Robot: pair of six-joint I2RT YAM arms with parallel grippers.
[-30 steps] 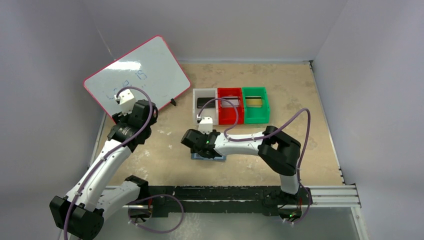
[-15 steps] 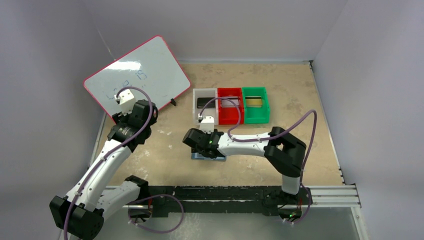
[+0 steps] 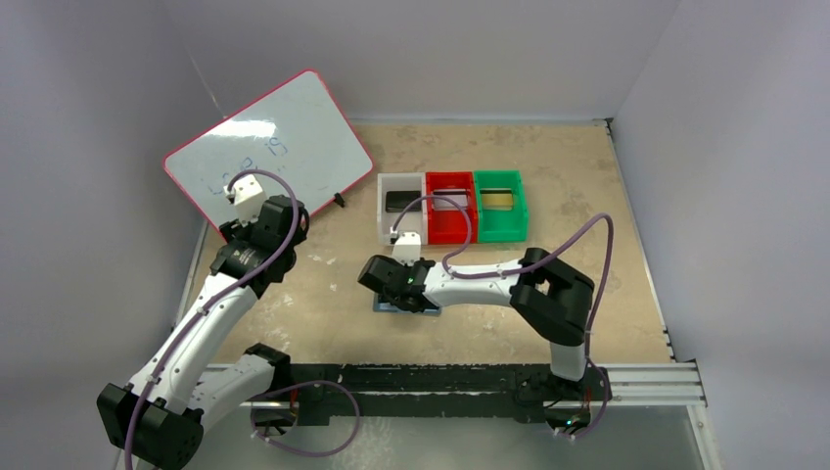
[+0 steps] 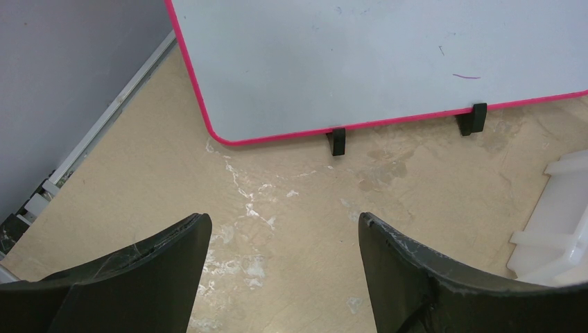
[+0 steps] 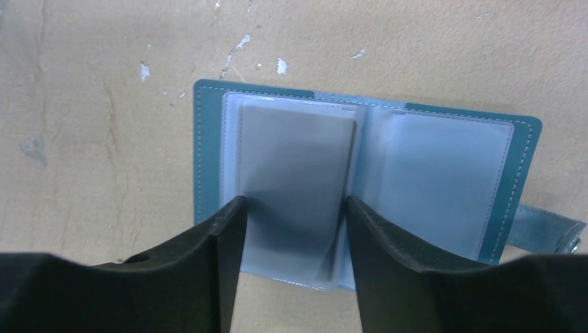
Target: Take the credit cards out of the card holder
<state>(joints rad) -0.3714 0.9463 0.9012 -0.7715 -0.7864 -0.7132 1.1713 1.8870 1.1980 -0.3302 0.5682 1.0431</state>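
Observation:
The slate-blue card holder (image 3: 431, 309) lies open on the table, mostly under my right gripper (image 3: 393, 284). In the right wrist view the card holder (image 5: 208, 152) shows pale clear pockets and its closing tab (image 5: 548, 229) at the right. A grey credit card (image 5: 295, 159) sits in the left pocket leaf. My right gripper (image 5: 295, 202) stands open, one finger at each long edge of that leaf. Far to the left my left gripper (image 4: 283, 220) hangs open over bare table, nothing between its fingers.
Behind the holder stand a white bin (image 3: 382, 211) with a black card (image 3: 397, 200), a red bin (image 3: 448, 230) with a grey card (image 3: 451, 201), and a green bin (image 3: 500, 230) with a gold card (image 3: 499, 199). A pink-edged whiteboard (image 3: 269, 142) leans at the back left.
My right gripper's fingers have narrowed a little over the holder and the right arm's elbow has shifted slightly. The left arm has not moved.

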